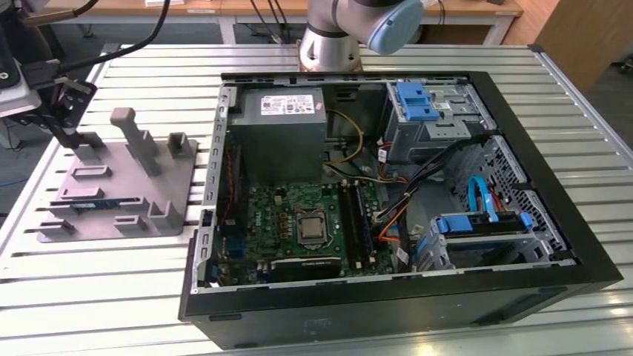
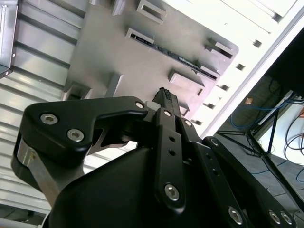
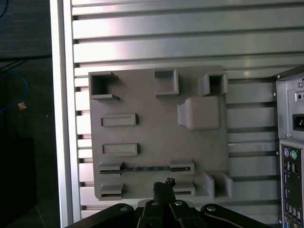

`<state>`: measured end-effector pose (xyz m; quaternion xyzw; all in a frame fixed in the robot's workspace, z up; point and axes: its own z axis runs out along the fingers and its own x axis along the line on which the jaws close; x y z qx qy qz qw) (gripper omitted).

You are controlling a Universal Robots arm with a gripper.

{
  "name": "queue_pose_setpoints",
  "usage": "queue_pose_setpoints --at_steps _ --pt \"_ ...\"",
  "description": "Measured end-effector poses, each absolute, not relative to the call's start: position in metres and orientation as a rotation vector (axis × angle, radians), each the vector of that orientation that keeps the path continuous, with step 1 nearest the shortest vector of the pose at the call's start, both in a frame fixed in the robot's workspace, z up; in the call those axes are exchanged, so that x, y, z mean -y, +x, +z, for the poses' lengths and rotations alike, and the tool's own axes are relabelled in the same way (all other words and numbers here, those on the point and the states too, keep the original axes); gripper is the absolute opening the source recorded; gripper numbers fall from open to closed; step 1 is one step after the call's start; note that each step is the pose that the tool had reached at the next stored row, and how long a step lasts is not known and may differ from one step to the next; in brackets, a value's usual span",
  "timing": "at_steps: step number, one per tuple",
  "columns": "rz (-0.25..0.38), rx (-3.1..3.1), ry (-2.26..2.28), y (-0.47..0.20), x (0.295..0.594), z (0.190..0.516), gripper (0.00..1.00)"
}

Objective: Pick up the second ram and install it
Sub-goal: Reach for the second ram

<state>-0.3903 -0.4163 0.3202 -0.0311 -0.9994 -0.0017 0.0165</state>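
Note:
The second ram (image 1: 99, 200) is a thin blue stick standing on edge in a slot of the grey holder plate (image 1: 118, 178), at the exterior view's left. The first wrist view shows the ram (image 3: 142, 167) edge-on, and the second wrist view shows it (image 2: 164, 49) as a dark strip. My gripper (image 1: 77, 137) hangs above the plate, apart from the ram. In both wrist views its black fingers (image 3: 164, 186) (image 2: 165, 97) are pressed together and hold nothing. The green motherboard (image 1: 296, 222) lies inside the open computer case, with long black slots (image 1: 356, 219) beside the processor.
The open black computer case (image 1: 396, 297) takes up the middle and the exterior view's right of the slatted metal table (image 1: 89, 297). The holder plate carries upright grey posts (image 1: 133, 137) and several empty brackets. The arm's base (image 1: 331, 44) stands behind the case.

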Motion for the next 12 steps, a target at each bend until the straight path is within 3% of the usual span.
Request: queue_pose_setpoints --at_steps 12 --pt "-0.005 3.107 -0.097 -0.3904 0.4165 0.3131 0.1"
